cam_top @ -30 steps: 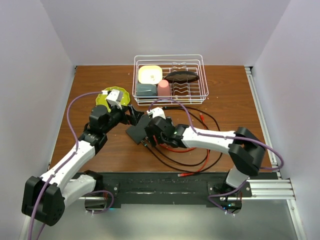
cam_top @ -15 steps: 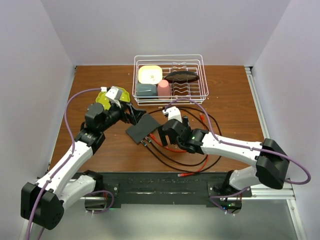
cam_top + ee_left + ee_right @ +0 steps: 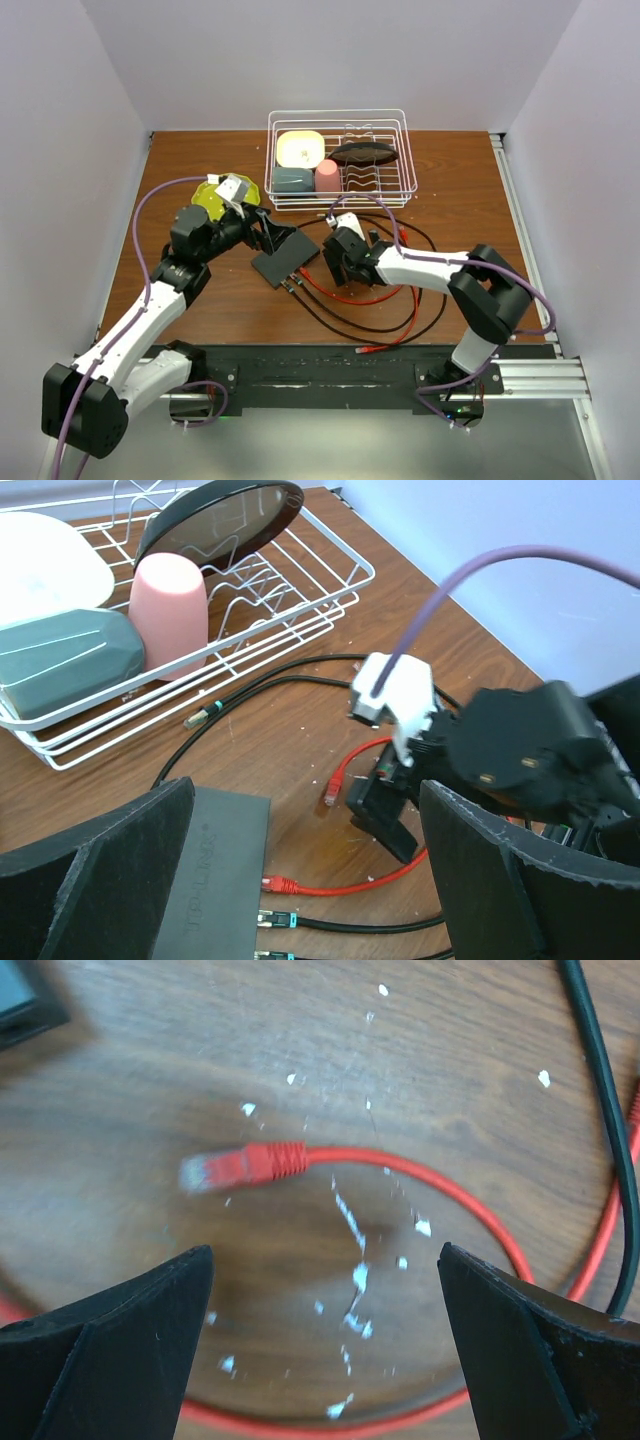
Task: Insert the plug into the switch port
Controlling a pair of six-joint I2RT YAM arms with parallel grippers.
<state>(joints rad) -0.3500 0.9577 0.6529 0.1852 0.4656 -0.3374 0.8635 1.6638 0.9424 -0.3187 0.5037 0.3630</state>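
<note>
The flat black switch (image 3: 284,258) (image 3: 215,875) lies left of centre on the table. A red plug (image 3: 272,884) sits in a port on its near edge, beside two black-cabled plugs (image 3: 270,920). My left gripper (image 3: 277,238) (image 3: 300,880) hangs open over the switch's far end, gripping nothing. The red cable's other plug (image 3: 235,1165) (image 3: 333,790) lies loose on the wood. My right gripper (image 3: 345,263) (image 3: 325,1345) moves open just above that loose plug, with nothing between its fingers (image 3: 110,1350).
A white wire rack (image 3: 400,150) at the back holds a pink cup (image 3: 170,605), a grey-teal dish, a cream dish and a dark oval dish. A yellow-green plate (image 3: 212,197) lies behind the left wrist. Red and black cables (image 3: 400,320) loop across the near right.
My right gripper has opened fully and drawn back to the right from the switch's edge, still moving over the loose red plug. The left gripper has hardly moved.
</note>
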